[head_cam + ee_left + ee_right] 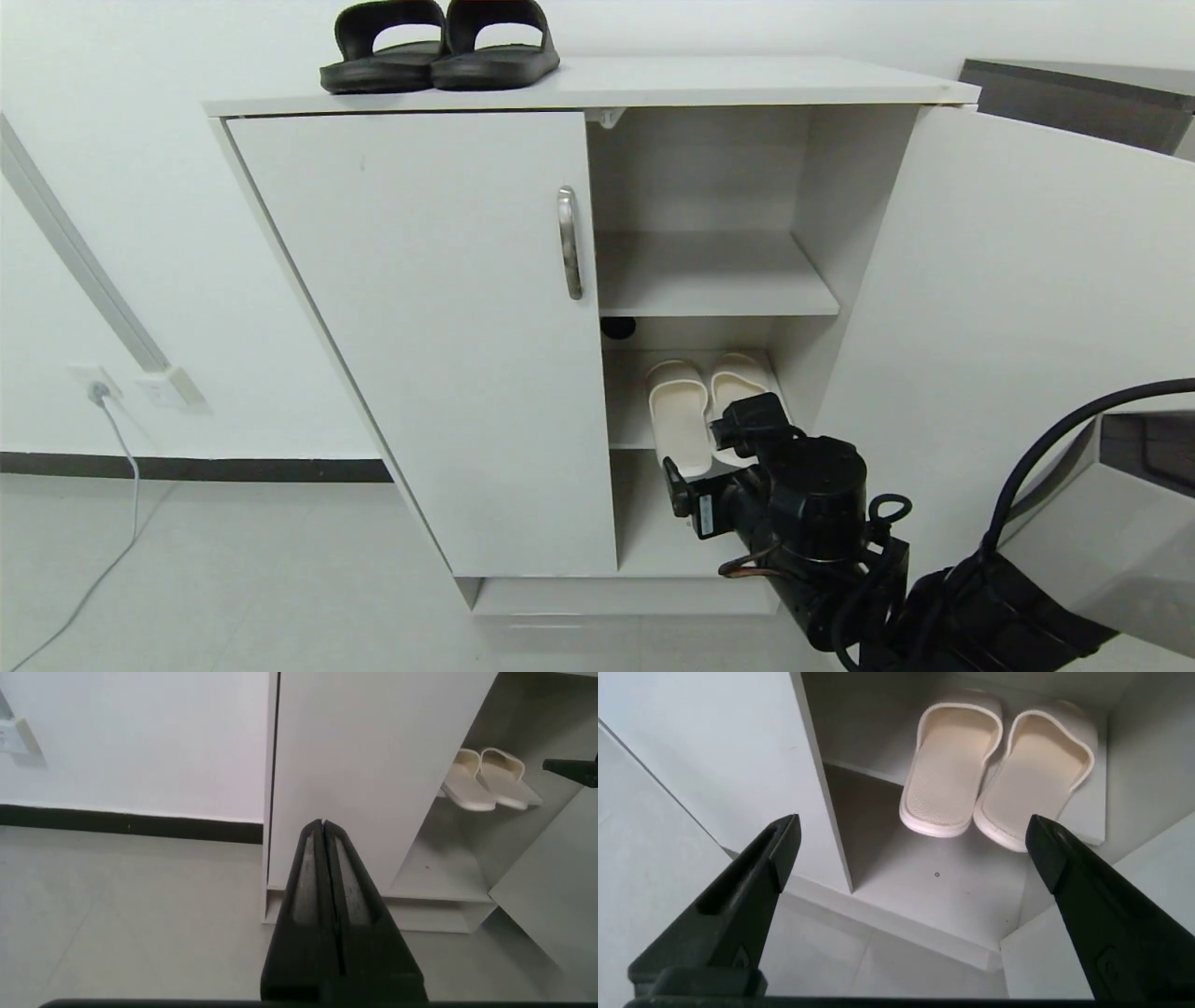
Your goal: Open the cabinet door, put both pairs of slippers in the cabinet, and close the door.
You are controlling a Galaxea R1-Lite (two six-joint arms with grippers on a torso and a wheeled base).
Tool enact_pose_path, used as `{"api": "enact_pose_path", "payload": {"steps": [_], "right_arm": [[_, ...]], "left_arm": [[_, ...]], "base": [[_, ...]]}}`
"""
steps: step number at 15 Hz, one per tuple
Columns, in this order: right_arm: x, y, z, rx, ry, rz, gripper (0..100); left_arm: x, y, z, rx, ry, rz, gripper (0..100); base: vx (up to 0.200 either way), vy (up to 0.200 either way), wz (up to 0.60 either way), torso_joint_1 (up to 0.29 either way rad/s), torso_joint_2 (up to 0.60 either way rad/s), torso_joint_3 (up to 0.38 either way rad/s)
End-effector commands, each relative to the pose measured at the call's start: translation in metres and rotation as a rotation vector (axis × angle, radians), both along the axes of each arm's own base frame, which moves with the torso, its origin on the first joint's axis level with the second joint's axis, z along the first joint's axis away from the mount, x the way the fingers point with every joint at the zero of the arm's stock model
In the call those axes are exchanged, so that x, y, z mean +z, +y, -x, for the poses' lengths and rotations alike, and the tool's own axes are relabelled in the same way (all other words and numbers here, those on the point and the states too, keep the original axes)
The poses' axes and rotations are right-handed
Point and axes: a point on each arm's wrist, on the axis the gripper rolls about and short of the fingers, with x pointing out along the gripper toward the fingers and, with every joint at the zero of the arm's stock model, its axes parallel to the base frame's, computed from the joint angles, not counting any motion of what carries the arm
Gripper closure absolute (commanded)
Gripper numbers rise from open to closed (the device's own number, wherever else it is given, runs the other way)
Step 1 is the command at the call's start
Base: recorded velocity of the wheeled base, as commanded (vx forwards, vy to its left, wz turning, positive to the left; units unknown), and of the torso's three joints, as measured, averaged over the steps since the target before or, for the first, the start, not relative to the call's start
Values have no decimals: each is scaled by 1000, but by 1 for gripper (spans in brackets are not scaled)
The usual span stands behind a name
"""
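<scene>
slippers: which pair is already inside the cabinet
The cream pair, side by side on a lower shelf in the open right half. The black pair sits outside, on the cabinet top.

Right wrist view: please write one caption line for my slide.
Open end effector facing a pair of cream slippers placed side by side inside the white cabinet.

The white cabinet (747,86) stands with its left door (420,327) shut and its right door (1018,280) swung wide open, just to the right of the right jaws. A cream pair of slippers (680,411) lies side by side, soles down and toes inward, on the lower shelf (627,411) just ahead of those jaws. A black pair (439,51) sits on the cabinet's top, well above and left of them.
</scene>
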Motion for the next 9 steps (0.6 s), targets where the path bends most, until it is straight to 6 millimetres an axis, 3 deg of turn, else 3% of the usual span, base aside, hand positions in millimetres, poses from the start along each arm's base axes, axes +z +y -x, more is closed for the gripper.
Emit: {"api": "enact_pose_path", "payload": {"steps": [1, 9], "right_arm": [[-1, 1, 0, 1, 2, 2, 0], [4, -10, 13, 75, 9, -9, 0]], "left_arm": [[0, 0, 0, 0, 1, 0, 100], [0, 0, 0, 2, -1, 6, 100]], "base": [[0, 0, 0, 0, 0, 0], [0, 0, 0, 0, 0, 0]]}}
